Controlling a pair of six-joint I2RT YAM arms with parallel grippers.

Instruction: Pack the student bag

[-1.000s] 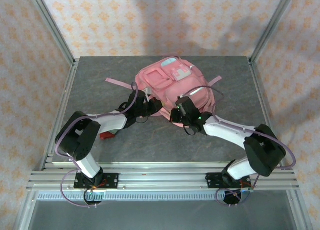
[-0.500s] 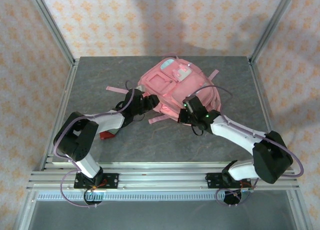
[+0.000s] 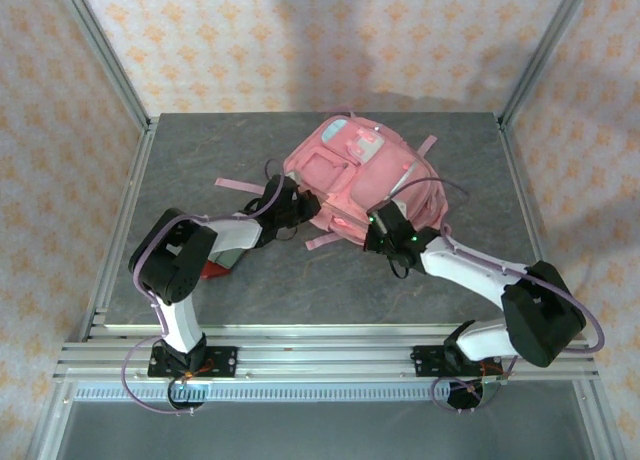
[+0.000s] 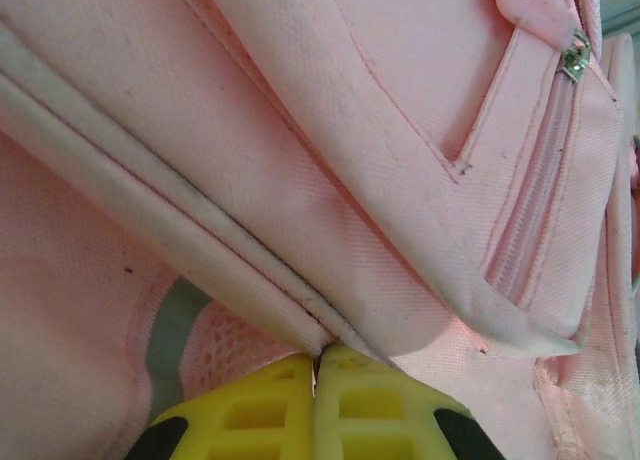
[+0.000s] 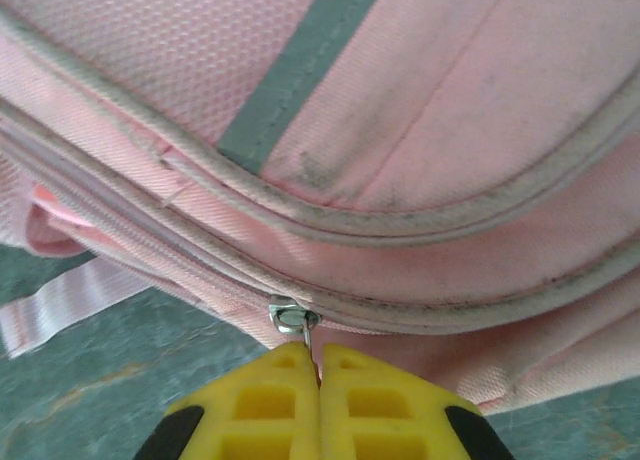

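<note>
Nearest the arm bases, a small red object (image 3: 212, 271) lies on the grey desk (image 3: 180, 170) under the left arm, at about 8 o'clock from the desk's middle. Further in, the left gripper (image 3: 298, 210) (image 4: 318, 365) has its yellow fingers pressed together on a piped seam at the 8 o'clock edge of the student bag (image 3: 365, 175) (image 4: 300, 130) (image 5: 420, 90). The right gripper (image 3: 376, 232) (image 5: 318, 365) is pinched tight on the metal zip pull (image 5: 300, 325) at the bag's 5 o'clock edge. The bag lies flat, front patches up, toward 1 o'clock on the desk, with pink straps (image 3: 238, 185) splayed at its sides.
</note>
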